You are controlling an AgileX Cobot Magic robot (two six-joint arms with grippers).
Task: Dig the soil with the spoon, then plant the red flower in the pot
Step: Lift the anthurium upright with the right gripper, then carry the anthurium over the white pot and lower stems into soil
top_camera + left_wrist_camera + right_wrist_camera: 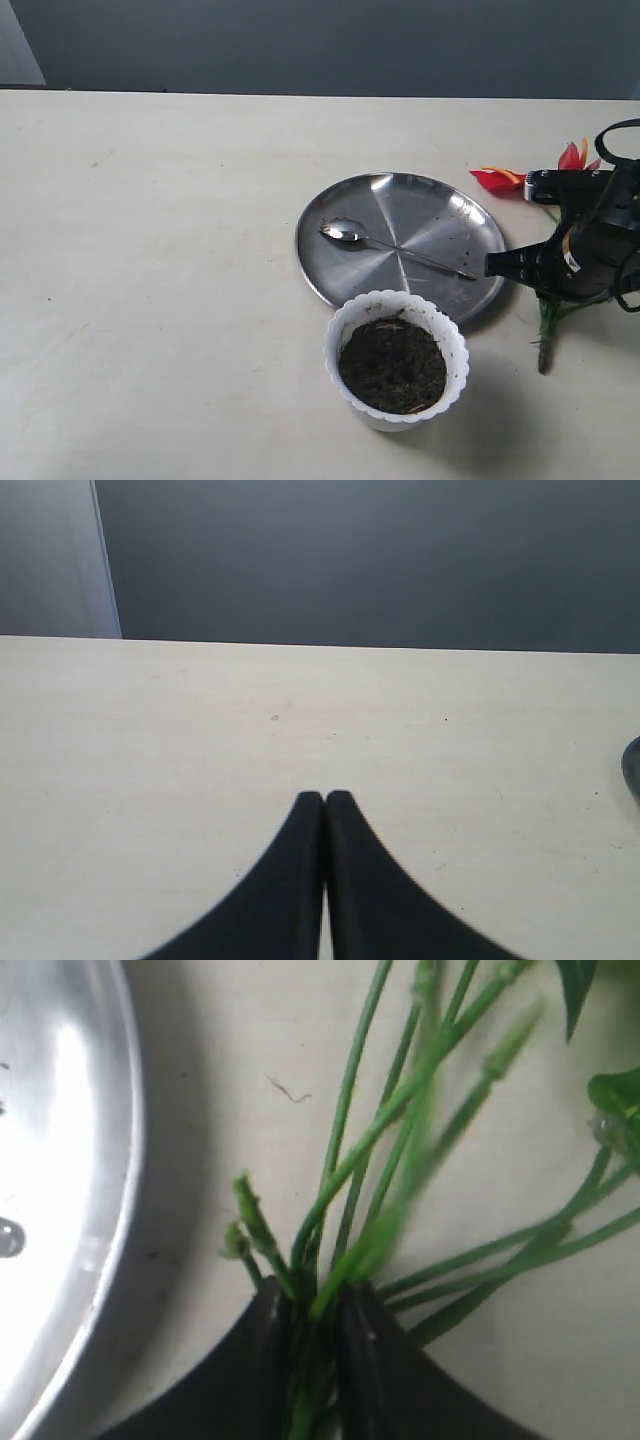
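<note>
Right gripper (310, 1325): closed on the red flower (545, 300) stems, right edge of frame; planting in hand. Spoon (392, 247): on steel plate (430, 205), centre. Left gripper (325, 800): closed, empty. Next: you carry stems to pot (340, 335), lower centre, soil (392, 365) seemingly dug.

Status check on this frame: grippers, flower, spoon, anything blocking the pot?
Left gripper shut, empty, over bare table. Right gripper shut on red flower stems, beside steel plate. Spoon lying on plate. Pot of soil unobstructed.
</note>
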